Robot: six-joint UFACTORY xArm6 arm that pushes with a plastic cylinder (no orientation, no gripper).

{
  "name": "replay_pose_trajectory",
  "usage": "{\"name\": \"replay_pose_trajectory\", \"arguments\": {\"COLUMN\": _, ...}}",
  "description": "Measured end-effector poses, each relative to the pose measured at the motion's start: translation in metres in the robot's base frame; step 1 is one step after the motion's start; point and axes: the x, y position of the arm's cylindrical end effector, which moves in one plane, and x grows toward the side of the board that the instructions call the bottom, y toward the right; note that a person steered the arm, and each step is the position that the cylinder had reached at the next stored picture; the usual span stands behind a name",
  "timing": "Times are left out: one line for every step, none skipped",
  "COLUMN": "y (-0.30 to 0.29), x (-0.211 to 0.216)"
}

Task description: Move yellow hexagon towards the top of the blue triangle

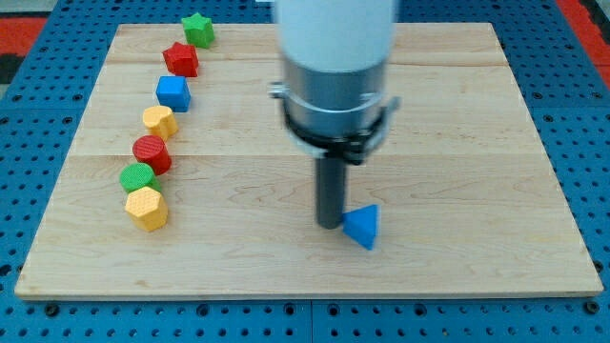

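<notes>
The yellow hexagon [146, 208] lies at the view's lower left, the lowest in a column of blocks. The blue triangle [362, 226] lies at the lower middle of the wooden board [457, 124]. My tip [329, 224] rests on the board just left of the blue triangle, touching or nearly touching its left edge. The tip is far to the right of the yellow hexagon. The arm's white and black body [334, 76] hangs over the board's middle.
A column of blocks runs up the board's left: a green cylinder [137, 177], red cylinder [152, 153], yellow block [160, 121], blue cube [173, 92], red block [180, 59] and green star [197, 29]. A blue pegboard [29, 114] surrounds the board.
</notes>
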Motion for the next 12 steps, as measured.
{"name": "replay_pose_trajectory", "arguments": {"y": 0.051, "x": 0.003}}
{"name": "replay_pose_trajectory", "arguments": {"y": 0.049, "x": 0.005}}
{"name": "replay_pose_trajectory", "arguments": {"y": 0.0, "x": 0.003}}
{"name": "replay_pose_trajectory", "arguments": {"y": -0.076, "x": 0.006}}
{"name": "replay_pose_trajectory", "arguments": {"y": -0.153, "x": 0.014}}
{"name": "replay_pose_trajectory", "arguments": {"y": -0.215, "x": 0.019}}
{"name": "replay_pose_trajectory", "arguments": {"y": -0.279, "x": 0.021}}
{"name": "replay_pose_trajectory", "arguments": {"y": -0.292, "x": 0.011}}
{"name": "replay_pose_trajectory", "arguments": {"y": -0.298, "x": -0.006}}
{"name": "replay_pose_trajectory", "arguments": {"y": -0.292, "x": -0.016}}
{"name": "replay_pose_trajectory", "arguments": {"y": -0.273, "x": -0.028}}
{"name": "replay_pose_trajectory", "arguments": {"y": -0.239, "x": -0.026}}
